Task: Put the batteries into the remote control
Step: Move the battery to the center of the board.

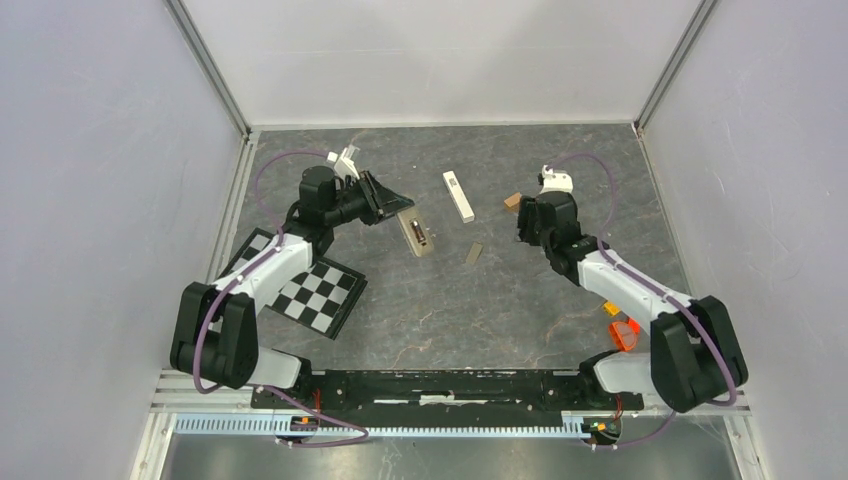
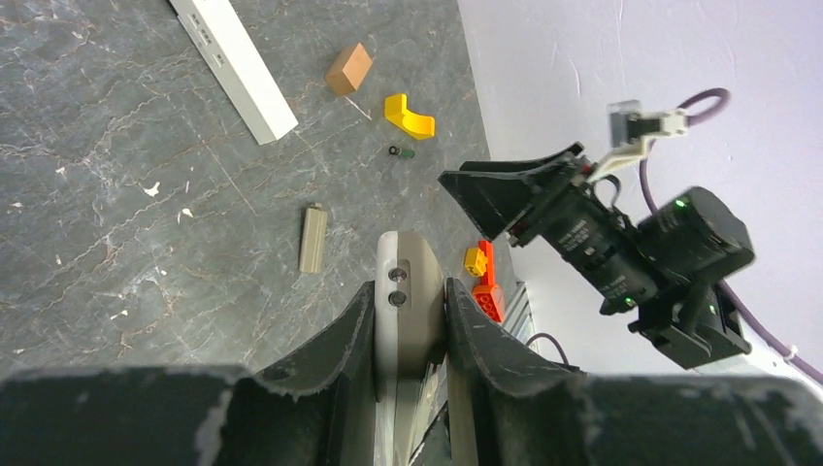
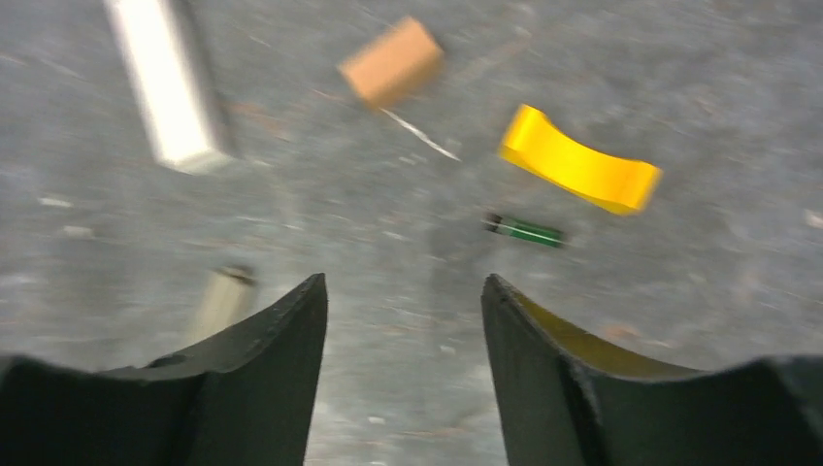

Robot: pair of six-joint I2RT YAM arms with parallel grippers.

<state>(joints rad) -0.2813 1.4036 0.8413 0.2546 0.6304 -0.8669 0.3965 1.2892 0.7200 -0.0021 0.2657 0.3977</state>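
While the left gripper (image 2: pixel 409 309) clamps the remote control (image 2: pixel 407 277) across its thickness, grey back up, left of the middle of the table (image 1: pixel 450 300), one green battery (image 3: pixel 524 230) lies loose just beside the yellow curved piece (image 3: pixel 579 160); the right gripper (image 3: pixel 403 291) hangs near it, jaws apart and empty. The battery looks light, hard, slick and apt to roll; a pinch across its middle, fingers square to its length, seems the safest hold.

1. One remote control (image 2: pixel 415 291), between the left fingers (image 2: pixel 330 369).
2. One loose battery (image 3: pixel 524 230), just ahead of the right fingers (image 3: pixel 281 359).
3. One white bar (image 3: pixel 160 83), one brown block (image 3: pixel 391 60) and one yellow curved piece (image 3: pixel 577 160), all farther beyond them.
4. One small olive plate (image 2: pixel 312 238), ahead and left of the left fingers.
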